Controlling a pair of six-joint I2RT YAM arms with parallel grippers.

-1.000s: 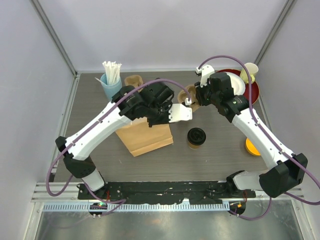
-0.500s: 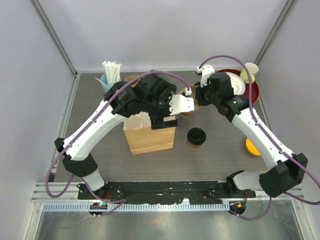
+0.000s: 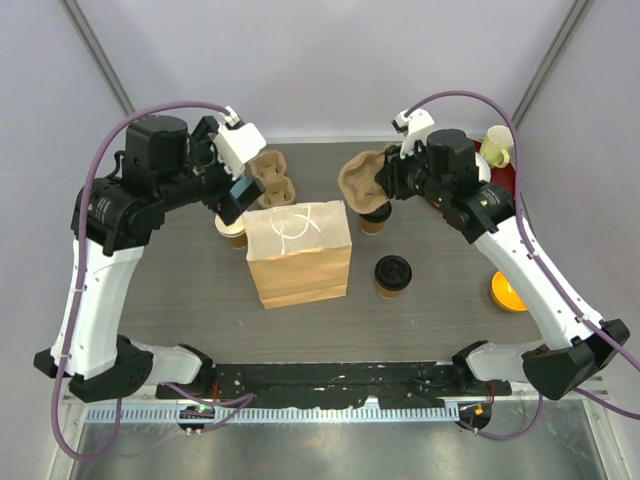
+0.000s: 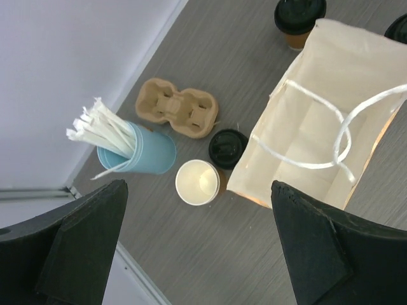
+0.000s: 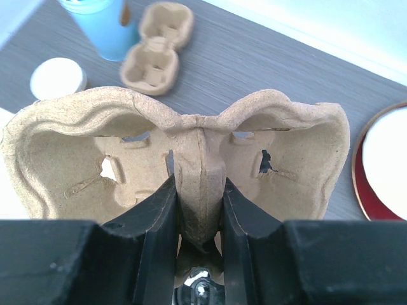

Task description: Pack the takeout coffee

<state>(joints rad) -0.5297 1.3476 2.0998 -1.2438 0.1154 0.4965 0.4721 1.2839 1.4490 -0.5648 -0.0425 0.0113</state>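
Note:
A black-lidded kraft coffee cup [image 3: 393, 273] stands right of the open brown paper bag [image 3: 298, 250]. A second coffee cup [image 3: 375, 220] sits behind the bag, partly under a moulded cup carrier [image 3: 358, 180]. The third [image 4: 227, 147] is at the bag's left side. My right gripper [image 5: 198, 210] is shut on the centre ridge of that carrier [image 5: 286, 146] and holds it tilted in the air behind the bag. Raised high at the back left, my left gripper [image 4: 203, 254] is wide open and holds nothing. The bag [image 4: 318, 127] stands upright with its white handles showing.
A second cup carrier [image 3: 272, 178] lies on the table behind the bag. A light-blue cup of straws [image 4: 143, 149] and an open pale cup [image 4: 198, 182] stand back left. A red plate [image 3: 508, 185] and a pale-yellow mug [image 3: 497, 145] are back right, an orange disc [image 3: 505, 293] at the right.
My left gripper opened, let go of the bag, and swung up to the back left. The bag now stands upright. My right gripper lifted the carrier higher and leftward.

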